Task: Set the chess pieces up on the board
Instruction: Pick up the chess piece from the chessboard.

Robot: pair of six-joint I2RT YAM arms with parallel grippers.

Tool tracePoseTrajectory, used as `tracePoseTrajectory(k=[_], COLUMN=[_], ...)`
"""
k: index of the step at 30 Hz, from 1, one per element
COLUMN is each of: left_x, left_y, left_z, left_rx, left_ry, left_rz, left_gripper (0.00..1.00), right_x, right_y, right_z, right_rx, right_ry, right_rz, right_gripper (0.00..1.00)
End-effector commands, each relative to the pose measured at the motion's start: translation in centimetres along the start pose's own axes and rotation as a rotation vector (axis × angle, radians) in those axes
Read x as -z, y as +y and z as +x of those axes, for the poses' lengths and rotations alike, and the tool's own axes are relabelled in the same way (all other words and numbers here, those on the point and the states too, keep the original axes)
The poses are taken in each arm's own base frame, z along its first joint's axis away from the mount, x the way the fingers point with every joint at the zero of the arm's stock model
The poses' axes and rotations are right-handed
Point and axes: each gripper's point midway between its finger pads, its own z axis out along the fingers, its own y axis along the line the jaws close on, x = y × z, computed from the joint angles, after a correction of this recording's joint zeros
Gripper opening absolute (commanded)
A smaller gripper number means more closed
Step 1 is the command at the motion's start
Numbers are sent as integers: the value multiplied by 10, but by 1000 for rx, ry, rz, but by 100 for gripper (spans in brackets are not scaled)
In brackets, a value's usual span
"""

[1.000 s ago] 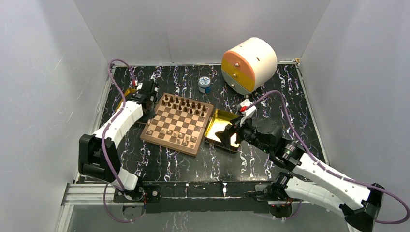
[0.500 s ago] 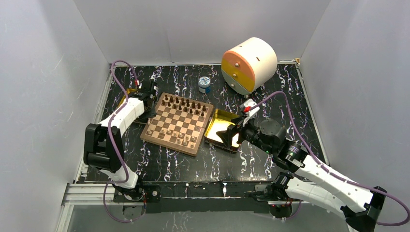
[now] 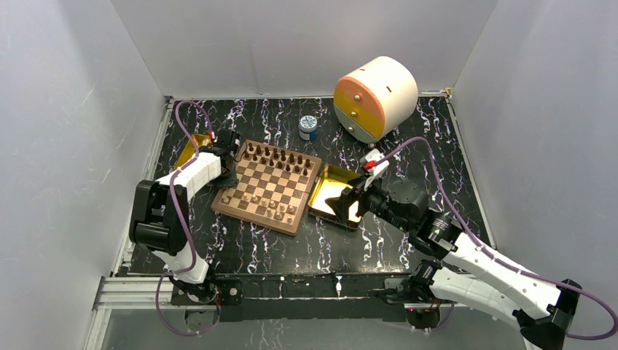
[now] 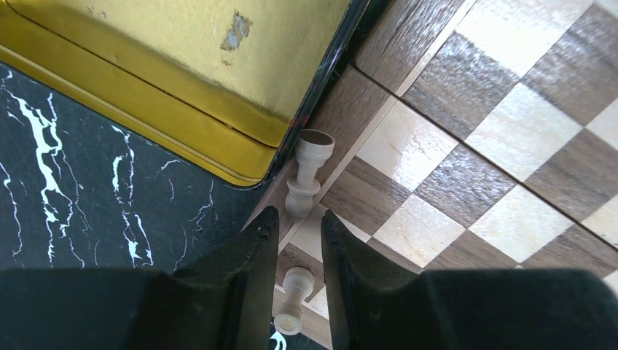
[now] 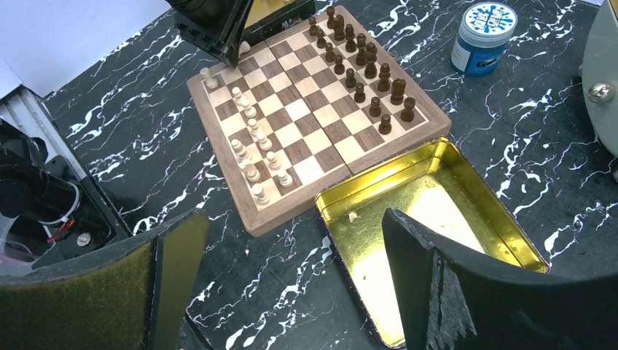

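Spreading black with white veins, the bench (image 3: 248,248) is boxed in by grey walls (image 3: 306,44). Right of centre the right claw (image 5: 291,219) gapes wide over a gold tray (image 5: 379,157). Mid-bench lies the board (image 5: 306,109), pale chess pieces (image 5: 251,171) on near rows, dark ones (image 5: 368,80) far. At its left corner the left claw (image 4: 299,219) is nearly closed about one pale piece (image 4: 291,310); whether it grips I cannot tell. A second tray (image 4: 182,73) lies just beside. By the far edge stand a jar (image 3: 308,127) and a round drawer unit (image 3: 375,98)

Your left arm (image 3: 191,171) and right arm (image 3: 484,260) wear white shells with black joints, and 1 purple cable (image 3: 430,149) trails each. The left claw (image 4: 299,223) and right claw (image 5: 291,219) have black fingers (image 5: 444,292).
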Motion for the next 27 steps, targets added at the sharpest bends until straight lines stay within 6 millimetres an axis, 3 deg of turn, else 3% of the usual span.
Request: tracePoseTrajectory(k=[1,7,12,27], left_x=[-6,-12,-6,55], left_y=[4,1,-2,-15], left_z=[5,6,3,-20], left_rx=[0,-13,-12,0], left_ry=[2,13,11,9], left_rz=[-11,-4,19,183], left_gripper=[26,22,16,9], right_x=[-1,-2,-2,-17], right_y=[2,1,1,1], right_z=[-23,-21,-20,-29], right_rx=[9,10,10,-11], right_ry=[-71,-68,-66,-72], right_rz=[0,3,4,21], right_gripper=[99,99,99,99])
